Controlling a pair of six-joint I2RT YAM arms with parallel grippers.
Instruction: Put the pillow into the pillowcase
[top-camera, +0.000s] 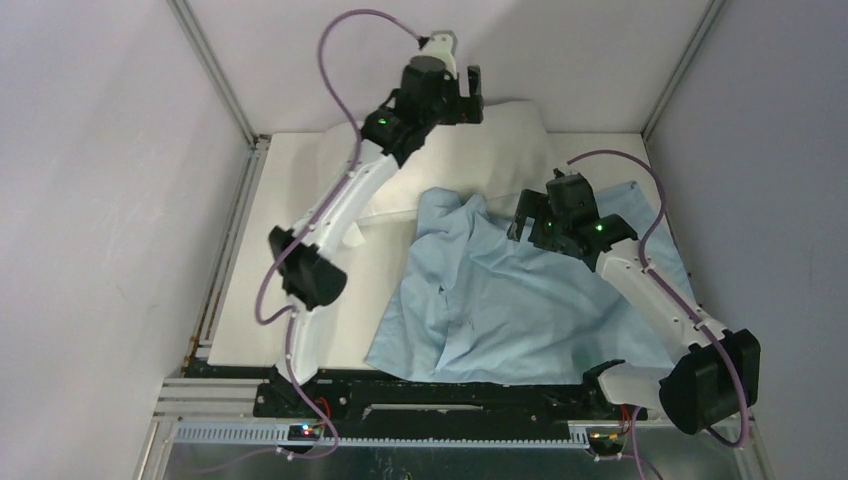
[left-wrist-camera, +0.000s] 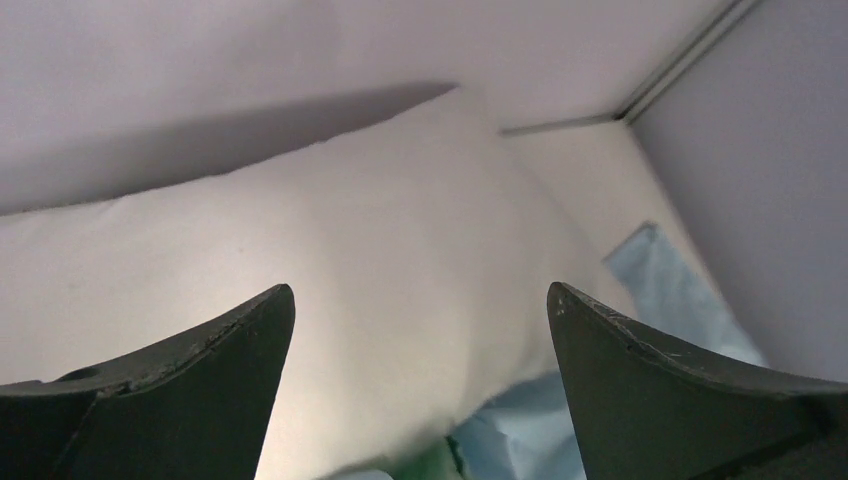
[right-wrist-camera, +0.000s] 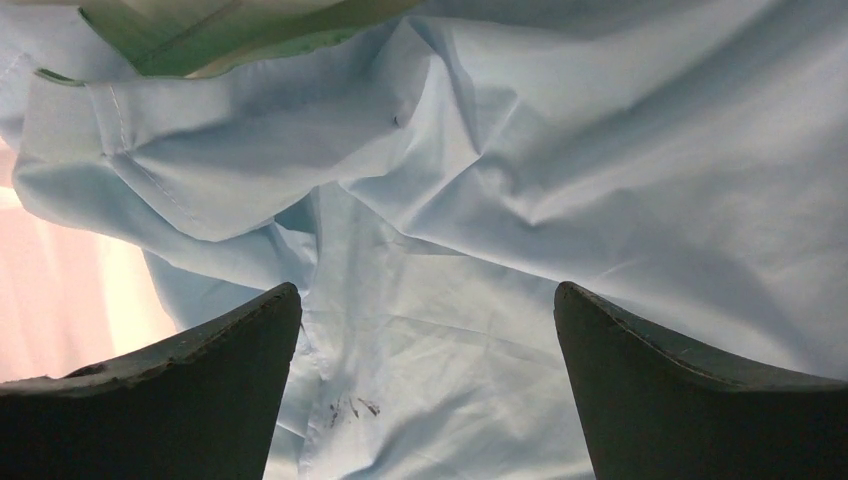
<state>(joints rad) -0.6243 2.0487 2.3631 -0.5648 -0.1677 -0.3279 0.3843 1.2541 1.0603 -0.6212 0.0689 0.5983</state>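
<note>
Top external view: left pincer (top-camera: 472, 102) gapes empty over pillow (top-camera: 505, 145); right pincer (top-camera: 528, 215), wide open and empty, above pillowcase (top-camera: 500, 300). Best grip is probably the hem (right-wrist-camera: 150, 175), lifted to open it.

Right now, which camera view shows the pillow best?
The top external view: it shows most of the pillow, its near edge covered by the pillowcase. The left wrist view shows only a close stretch of its surface; the right wrist view shows pillowcase cloth, no sure pillow.
</note>
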